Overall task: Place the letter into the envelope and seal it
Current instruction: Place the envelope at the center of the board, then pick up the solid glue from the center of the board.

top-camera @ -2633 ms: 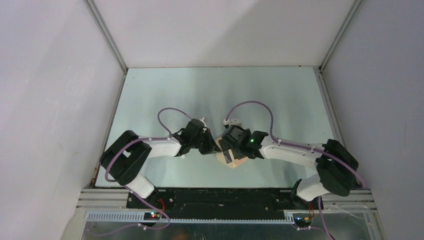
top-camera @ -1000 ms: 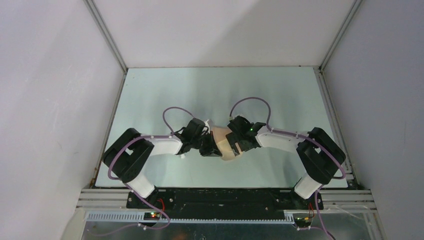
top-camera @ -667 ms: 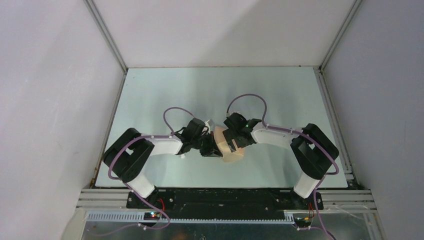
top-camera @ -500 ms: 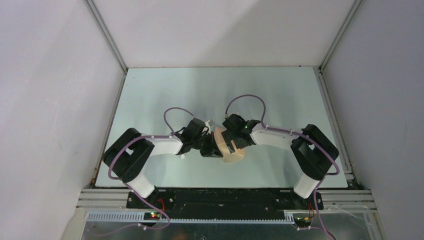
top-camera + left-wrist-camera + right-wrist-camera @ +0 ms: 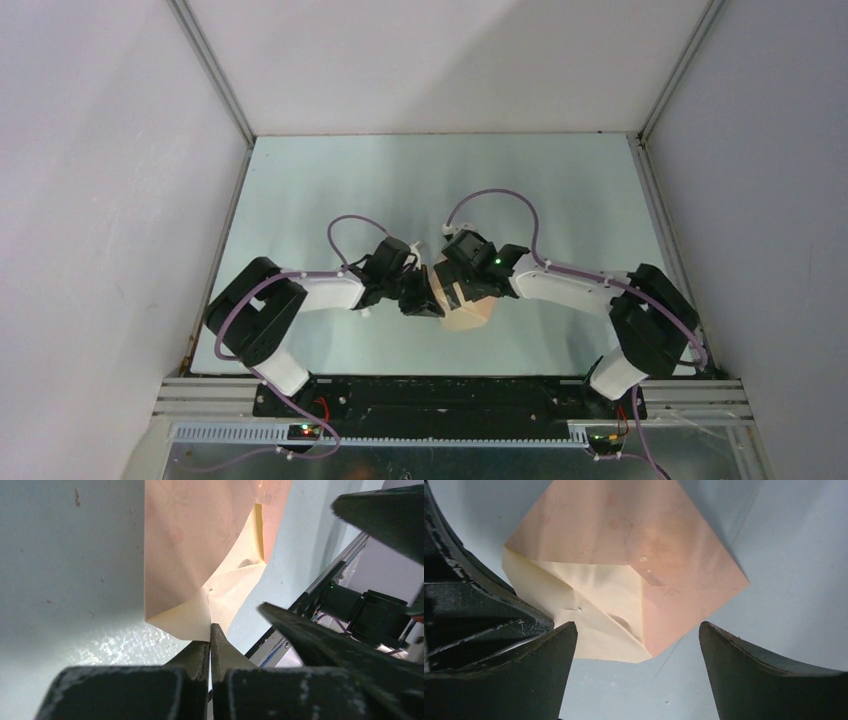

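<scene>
The envelope (image 5: 624, 535) lies on the table, a peach-tan body with its cream flap (image 5: 594, 605) turned up toward the left; from above it shows as a tan patch (image 5: 470, 314) under both wrists. My left gripper (image 5: 210, 630) is shut on the tip of that flap (image 5: 187, 620). My right gripper (image 5: 636, 645) hovers open just over the envelope's far part, its fingers (image 5: 744, 670) wide apart and holding nothing. The left gripper (image 5: 428, 300) and right gripper (image 5: 452, 297) nearly touch. The letter does not show as a separate sheet.
The pale green table (image 5: 330, 190) is walled by white panels at the left, back and right. A black rail (image 5: 450, 395) runs along its near edge. One right finger (image 5: 310, 645) crosses the left wrist view close to the flap.
My right gripper has edged toward the back wall and lower over the envelope, and its elbow has swung back toward the right. The left gripper has stayed shut but shifted a little.
</scene>
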Action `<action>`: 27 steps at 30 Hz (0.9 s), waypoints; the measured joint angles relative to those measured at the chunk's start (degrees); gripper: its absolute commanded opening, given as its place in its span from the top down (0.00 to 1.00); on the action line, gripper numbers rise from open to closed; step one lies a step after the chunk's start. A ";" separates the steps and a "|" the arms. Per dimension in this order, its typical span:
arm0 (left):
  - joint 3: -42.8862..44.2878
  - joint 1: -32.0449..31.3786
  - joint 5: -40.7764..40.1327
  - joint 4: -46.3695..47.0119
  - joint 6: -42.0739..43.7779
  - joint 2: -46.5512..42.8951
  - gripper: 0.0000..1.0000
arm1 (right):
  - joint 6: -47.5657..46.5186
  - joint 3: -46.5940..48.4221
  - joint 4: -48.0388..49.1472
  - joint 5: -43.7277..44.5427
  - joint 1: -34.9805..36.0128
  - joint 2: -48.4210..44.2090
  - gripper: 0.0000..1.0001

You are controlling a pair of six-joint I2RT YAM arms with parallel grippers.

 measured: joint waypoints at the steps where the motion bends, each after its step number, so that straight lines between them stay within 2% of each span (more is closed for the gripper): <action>1: 0.00 0.00 0.00 -0.48 0.17 -0.24 1.00 | 0.13 0.00 -0.13 -0.24 -0.37 -0.92 0.05; 7: 0.00 0.02 -0.02 -3.74 2.16 -2.91 1.00 | 0.42 0.00 -1.03 -1.29 -4.39 -7.85 0.07; 11: 0.00 0.44 0.13 -6.38 4.22 -4.39 0.98 | 0.46 -0.04 -1.53 -1.75 -7.65 -8.61 0.10; 13: 0.39 1.16 0.20 -8.79 5.49 -4.44 0.91 | 0.85 -0.17 -1.92 -2.58 -8.50 -8.50 0.11; 15: 1.38 2.25 0.09 -11.87 6.75 -4.46 0.78 | 1.66 -0.22 -2.21 -3.21 -8.92 -8.26 0.13; 17: 3.02 3.78 -0.44 -15.47 8.31 -4.90 0.51 | 2.56 -0.26 -2.49 -3.82 -9.25 -8.00 0.14; 18: 3.89 4.52 -1.09 -17.22 9.18 -5.60 0.45 | 3.02 -0.35 -2.69 -3.96 -9.35 -7.98 0.15; 19: 4.61 5.16 -1.77 -18.80 10.12 -6.58 0.34 | 3.26 -0.39 -2.95 -4.07 -9.49 -7.98 0.15; 21: 6.23 6.60 -3.48 -22.77 11.69 -10.03 0.27 | 3.91 -0.42 -3.17 -4.20 -9.77 -7.98 0.17; 23: 8.46 7.96 -5.27 -26.69 13.09 -14.05 0.25 | 4.33 -0.42 -3.28 -4.37 -10.19 -8.00 0.18; 27: 12.20 11.63 -10.03 -32.20 14.62 -22.23 0.26 | 5.27 -0.94 -3.06 -6.95 -12.37 -8.59 0.19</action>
